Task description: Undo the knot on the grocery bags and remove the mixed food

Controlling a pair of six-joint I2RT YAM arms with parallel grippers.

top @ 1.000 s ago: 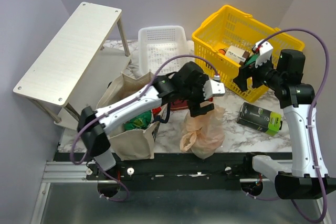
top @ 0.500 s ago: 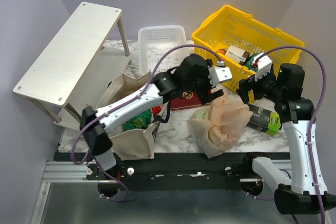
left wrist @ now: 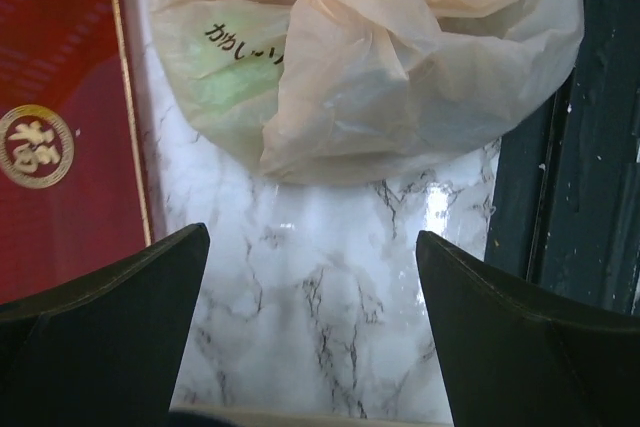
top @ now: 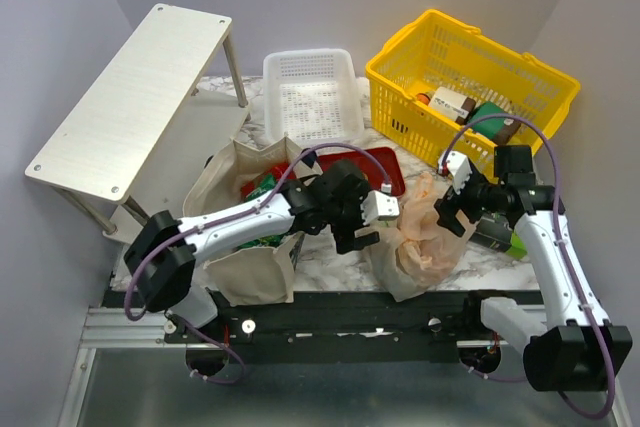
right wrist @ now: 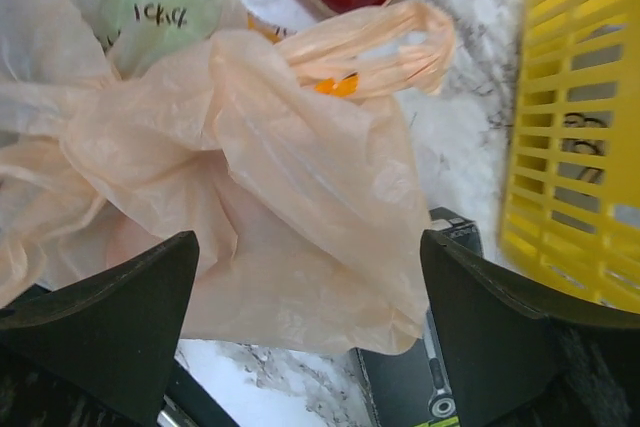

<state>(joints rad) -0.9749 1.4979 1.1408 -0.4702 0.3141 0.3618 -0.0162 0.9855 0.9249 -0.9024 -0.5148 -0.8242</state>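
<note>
A white marble-patterned desk fills the space between grey walls. At its near edge slumps the thin peach-cream plastic bag, crumpled, with a pale green packet bearing black lettering visible through the film. One handle loop lies toward the yellow basket at far right. The left claw, spread wide and gripping nothing, sits just left of the bag. The right claw, equally spread and empty, hangs over the bag's right side. A red gold-trimmed package lies behind the bag, a black-and-green box to its right, and the beige canvas tote at near left.
</note>
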